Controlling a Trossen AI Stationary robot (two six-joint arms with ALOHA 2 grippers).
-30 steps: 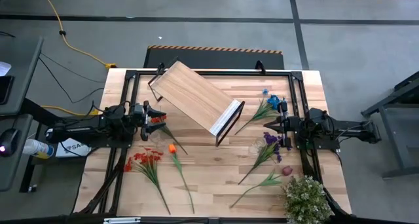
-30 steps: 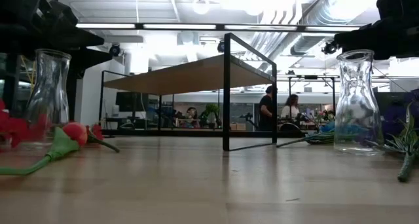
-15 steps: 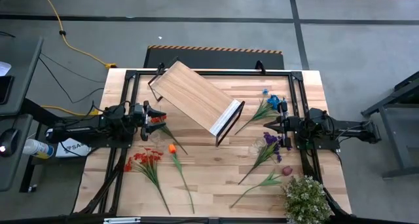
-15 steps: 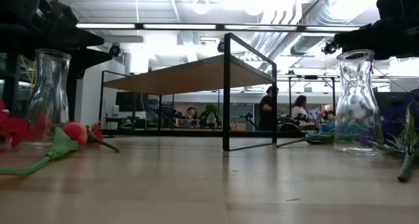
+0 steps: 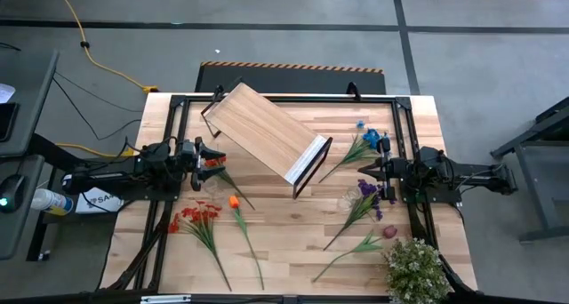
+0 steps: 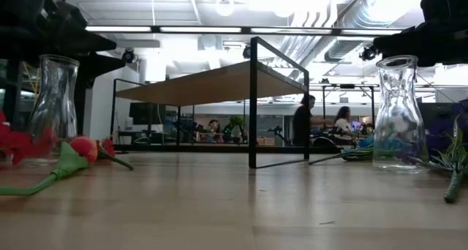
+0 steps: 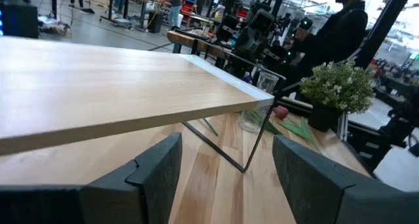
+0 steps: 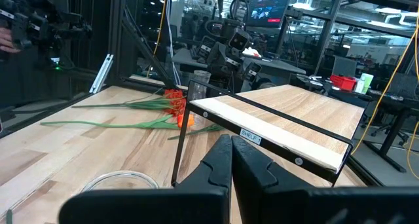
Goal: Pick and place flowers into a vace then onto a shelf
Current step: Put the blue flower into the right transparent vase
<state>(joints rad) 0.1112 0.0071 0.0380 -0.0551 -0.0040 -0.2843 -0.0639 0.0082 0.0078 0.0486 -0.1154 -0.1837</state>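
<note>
Bench (image 5: 293,242) with flowers (image 5: 203,222) lying loose around the shelf (image 5: 267,135) (set askew); my left gripper (image 5: 208,163) hovers jaws spread, right gripper (image 5: 366,171) jaws pressed together.

Bright, even light from above, and the tabletop (image 5: 293,224) shows only soft, short shadows. At table height, ceiling lamps (image 6: 223,5) glare white and the near wood blurs out of focus. The glass vase (image 6: 398,111) catches highlights. Both dark arms read as silhouettes against the bright room.
</note>
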